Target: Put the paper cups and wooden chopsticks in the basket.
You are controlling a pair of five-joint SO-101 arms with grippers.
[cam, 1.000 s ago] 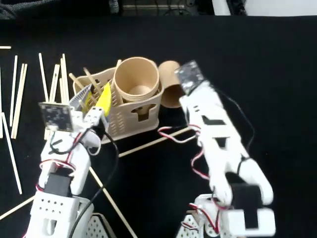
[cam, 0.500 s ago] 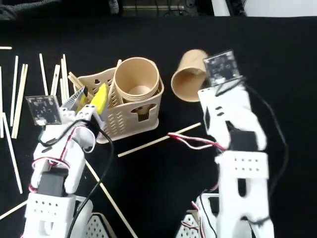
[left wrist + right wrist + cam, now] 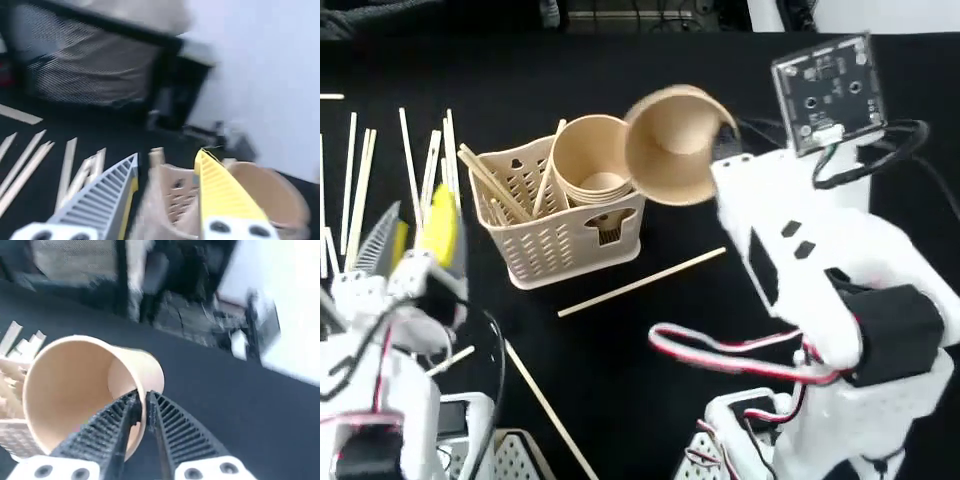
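Right gripper [image 3: 141, 397]: your jaws pinch the rim of a paper cup [image 3: 670, 145], held aloft at upper centre, just right of the basket [image 3: 560, 235].
Left gripper [image 3: 167, 156]: part open, apparently empty, lower left.
Chopstick [image 3: 640, 282]: lies at centre, below the basket.

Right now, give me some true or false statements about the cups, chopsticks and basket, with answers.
1. The right tool pinches the rim of a paper cup. True.
2. The basket holds no cups. False: nested cups stand in it.
3. The left tool holds a chopstick. False: it is open and empty.
4. A loose chopstick lies on the table beside the basket. True.
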